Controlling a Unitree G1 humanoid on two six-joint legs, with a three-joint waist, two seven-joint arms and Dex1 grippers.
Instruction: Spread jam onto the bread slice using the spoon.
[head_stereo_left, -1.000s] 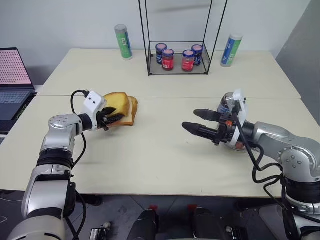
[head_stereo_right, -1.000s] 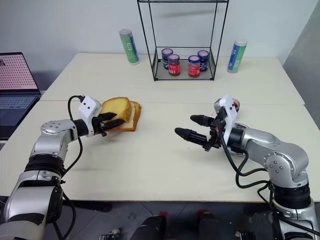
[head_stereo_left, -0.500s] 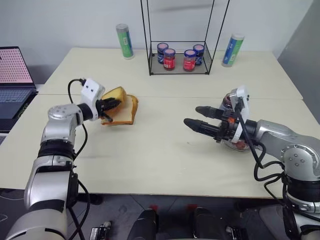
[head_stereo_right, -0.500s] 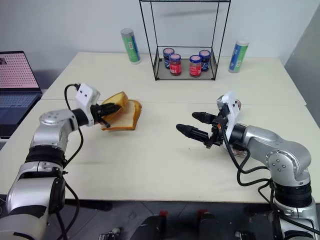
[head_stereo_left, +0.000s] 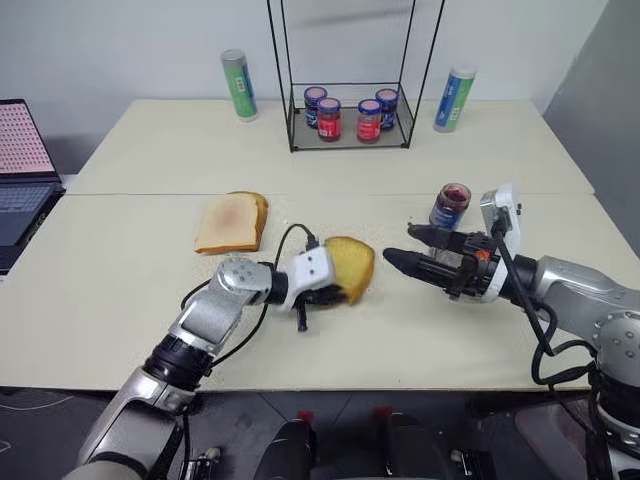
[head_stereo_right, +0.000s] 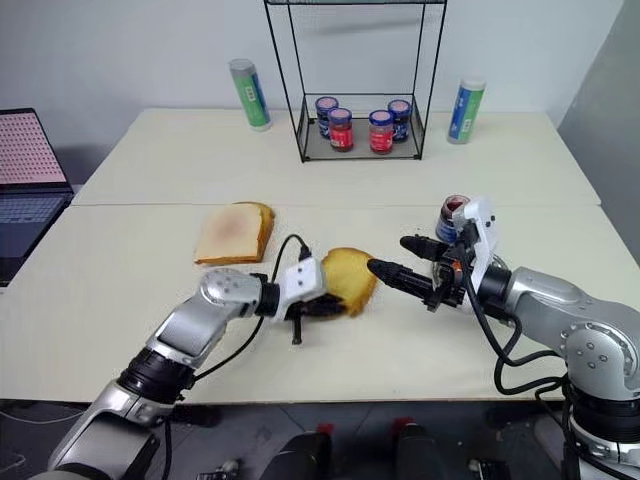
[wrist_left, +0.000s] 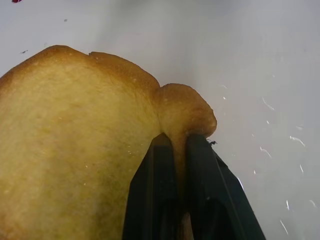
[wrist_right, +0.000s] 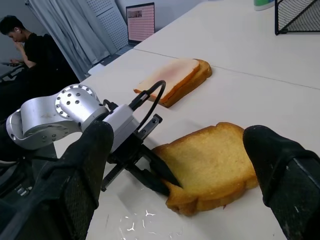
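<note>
The bread slice is thick and roughly square, with an evenly golden-yellow face and a tan-brown crust. It sits low over the tabletop, its face turned upward and slightly tilted, pinched at 1 crust corner by the left claw, whose 2 black fingers press tight on either side of the crust. Whether its far edge touches the tabletop cannot be told. The jam is dark red-purple and glossy, inside a small clear glass jar standing upright with no lid, beyond and to the right of the bread slice, apart from it.
</note>
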